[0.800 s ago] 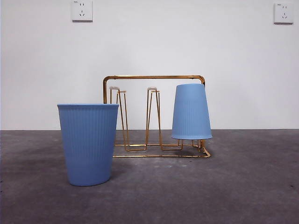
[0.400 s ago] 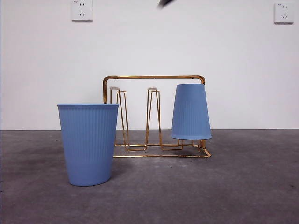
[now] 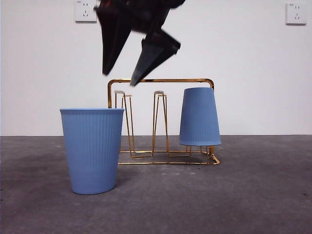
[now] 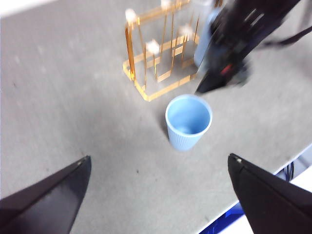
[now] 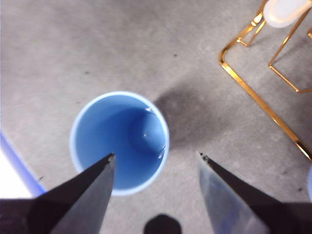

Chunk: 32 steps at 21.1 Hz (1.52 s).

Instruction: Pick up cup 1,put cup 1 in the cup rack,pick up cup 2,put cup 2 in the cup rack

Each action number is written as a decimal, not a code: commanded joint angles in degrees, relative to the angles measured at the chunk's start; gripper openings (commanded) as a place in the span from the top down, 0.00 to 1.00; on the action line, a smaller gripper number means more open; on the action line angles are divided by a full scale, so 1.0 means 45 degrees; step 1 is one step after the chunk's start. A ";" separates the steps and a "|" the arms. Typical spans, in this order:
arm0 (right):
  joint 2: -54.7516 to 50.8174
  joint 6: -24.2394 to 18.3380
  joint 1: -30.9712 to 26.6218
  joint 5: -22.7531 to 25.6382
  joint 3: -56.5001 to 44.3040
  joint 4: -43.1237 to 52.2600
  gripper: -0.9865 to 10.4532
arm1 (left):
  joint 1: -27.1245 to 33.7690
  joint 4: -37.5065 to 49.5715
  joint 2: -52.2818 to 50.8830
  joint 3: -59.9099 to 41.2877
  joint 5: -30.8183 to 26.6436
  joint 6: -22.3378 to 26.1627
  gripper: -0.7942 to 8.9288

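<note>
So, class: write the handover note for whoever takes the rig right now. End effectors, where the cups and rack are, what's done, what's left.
Right end effector: open, empty, above the upright cup, jaws pointing down at it.
Left end effector: open, empty, held high and back from the work.
Cup rack: on the table behind the upright cup.
Inverted cup: seated upside down on the rack's end prong, away from the upright cup.
Done: one cup racked.
Left: grasp the upright cup, which stands on the table in front of the rack, mouth up and apparently empty, then invert it onto a free prong.
</note>
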 commanded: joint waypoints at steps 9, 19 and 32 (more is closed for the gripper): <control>0.1938 0.0384 0.0131 0.0039 -0.0083 0.0102 0.67 | 0.0019 0.0073 -0.0675 -0.0044 0.1447 -0.0058 0.43; 0.2555 0.0359 0.0277 -0.0092 -0.0078 0.0126 0.92 | 0.0019 0.0078 -0.0675 -0.0044 0.2210 0.0267 0.43; -0.6853 0.0719 -0.1190 -0.2137 -0.0015 0.1457 0.92 | 0.0019 0.8752 -0.0636 -0.0044 0.7329 -0.0189 0.43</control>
